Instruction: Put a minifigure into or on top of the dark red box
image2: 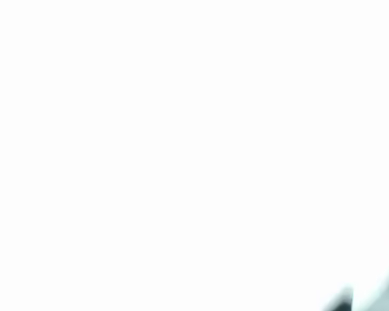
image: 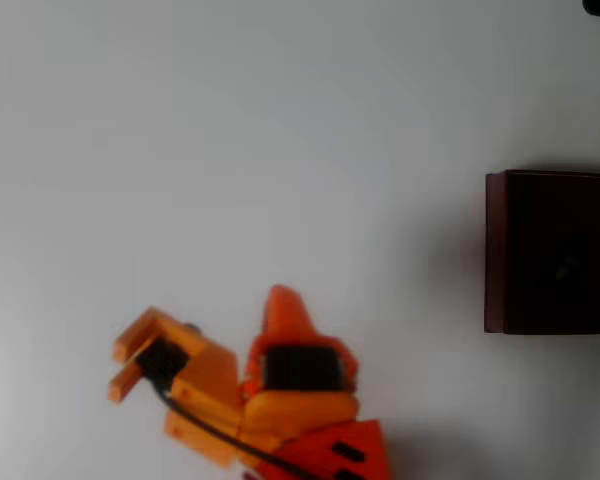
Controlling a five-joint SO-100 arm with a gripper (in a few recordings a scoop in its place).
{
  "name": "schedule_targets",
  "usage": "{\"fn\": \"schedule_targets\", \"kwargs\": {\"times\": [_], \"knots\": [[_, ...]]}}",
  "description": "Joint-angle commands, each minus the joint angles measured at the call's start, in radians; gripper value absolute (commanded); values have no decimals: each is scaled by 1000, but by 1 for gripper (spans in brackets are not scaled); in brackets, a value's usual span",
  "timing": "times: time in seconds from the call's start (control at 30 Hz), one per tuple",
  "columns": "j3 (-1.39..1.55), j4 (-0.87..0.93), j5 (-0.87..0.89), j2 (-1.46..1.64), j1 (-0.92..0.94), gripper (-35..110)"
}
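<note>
at lower centre of the overhead view: orange gripper (image: pixel 280 305), finger spread impossible for you to tell. dark red box (image: pixel 552 252) well apart, at right edge; faint speck inside, possibly the minifigure (image: pixel 568 266). confirm before you move.

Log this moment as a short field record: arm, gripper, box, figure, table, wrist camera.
arm: orange, at the bottom edge of the overhead view, left of centre
gripper: orange tip pointing up the picture; open or shut cannot be told
dark red box: at the right edge, cut off by the frame, apart from the arm
minifigure: possibly the faint small speck in the box's dark interior; too blurred to confirm
table: plain white
wrist view: washed out white, dark patch in the bottom right corner
</note>
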Motion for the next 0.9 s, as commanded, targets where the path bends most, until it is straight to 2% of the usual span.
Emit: {"fn": "schedule_targets", "kwargs": {"times": [0.0,0.2,0.37,0.47,0.67,0.87], "knots": [[112,-21,-55,66,-156,0],[195,14,-141,97,-357,0],[437,-92,-129,410,-468,0],[560,-46,-103,588,-503,0],[738,-23,-160,842,-518,0],[782,-38,-186,847,-634,0]]}}
